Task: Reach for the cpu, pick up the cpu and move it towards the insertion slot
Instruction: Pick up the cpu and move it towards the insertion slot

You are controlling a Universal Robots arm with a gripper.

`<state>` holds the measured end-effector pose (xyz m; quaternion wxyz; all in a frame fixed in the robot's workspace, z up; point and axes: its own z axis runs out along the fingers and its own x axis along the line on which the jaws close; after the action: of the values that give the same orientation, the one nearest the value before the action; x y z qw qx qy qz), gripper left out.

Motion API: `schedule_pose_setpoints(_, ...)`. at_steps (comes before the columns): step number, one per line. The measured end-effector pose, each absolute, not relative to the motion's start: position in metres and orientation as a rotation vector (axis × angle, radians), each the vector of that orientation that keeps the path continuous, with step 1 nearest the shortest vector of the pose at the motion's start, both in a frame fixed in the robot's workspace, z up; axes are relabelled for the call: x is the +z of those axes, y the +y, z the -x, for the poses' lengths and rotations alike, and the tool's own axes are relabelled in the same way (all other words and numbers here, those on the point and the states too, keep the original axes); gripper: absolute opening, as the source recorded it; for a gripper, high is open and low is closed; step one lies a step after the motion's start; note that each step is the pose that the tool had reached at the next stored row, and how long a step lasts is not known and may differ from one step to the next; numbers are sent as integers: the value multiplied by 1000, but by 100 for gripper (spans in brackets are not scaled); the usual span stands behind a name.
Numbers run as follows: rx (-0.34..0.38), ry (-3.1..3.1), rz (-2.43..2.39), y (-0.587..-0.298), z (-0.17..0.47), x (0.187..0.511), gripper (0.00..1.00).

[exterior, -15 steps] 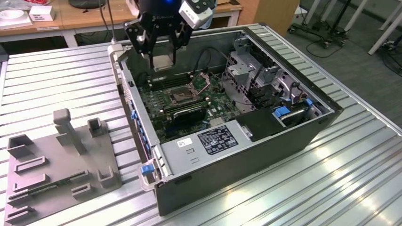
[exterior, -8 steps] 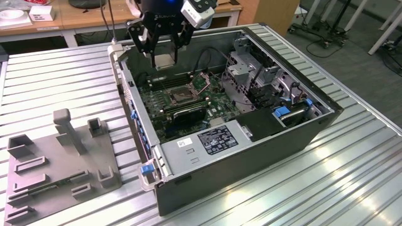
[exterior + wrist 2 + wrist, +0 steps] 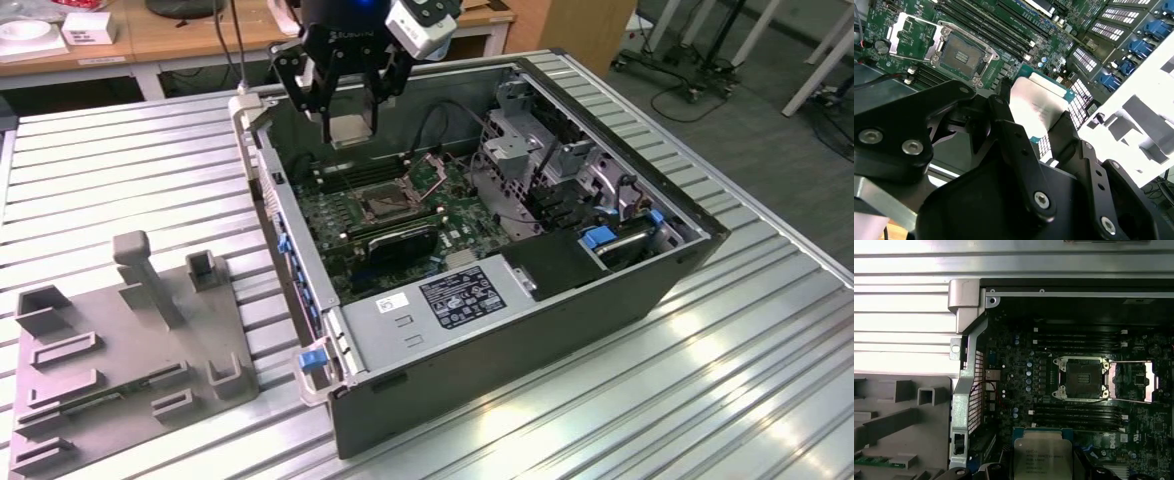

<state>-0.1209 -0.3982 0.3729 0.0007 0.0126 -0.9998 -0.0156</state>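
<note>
Silvery cpu (image 3: 1036, 107) clamped in the tool (image 3: 350, 128), above the open insertion slot (image 3: 1081, 378).

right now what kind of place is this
Probably a robotics lab or workshop bench: an open computer case lies on a slotted aluminium table, a grey fixture block beside it, and the gripper holds the cpu above the motherboard.

- Ribbed metal table (image 3: 120, 170) fills most of the exterior view, with bright glare on the slats lower right.
- Wooden desk (image 3: 174, 35) along the top edge, small white boxes (image 3: 87, 27) sitting upper left.
- Grey floor (image 3: 747, 110) upper right, with what look like wheeled stand bases (image 3: 667, 70), hard to tell.
</note>
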Motion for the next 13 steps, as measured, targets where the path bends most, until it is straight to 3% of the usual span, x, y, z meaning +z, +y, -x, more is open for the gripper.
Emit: schedule_pose_setpoints(13,-49,-3139,-39,-397,113,372,54)
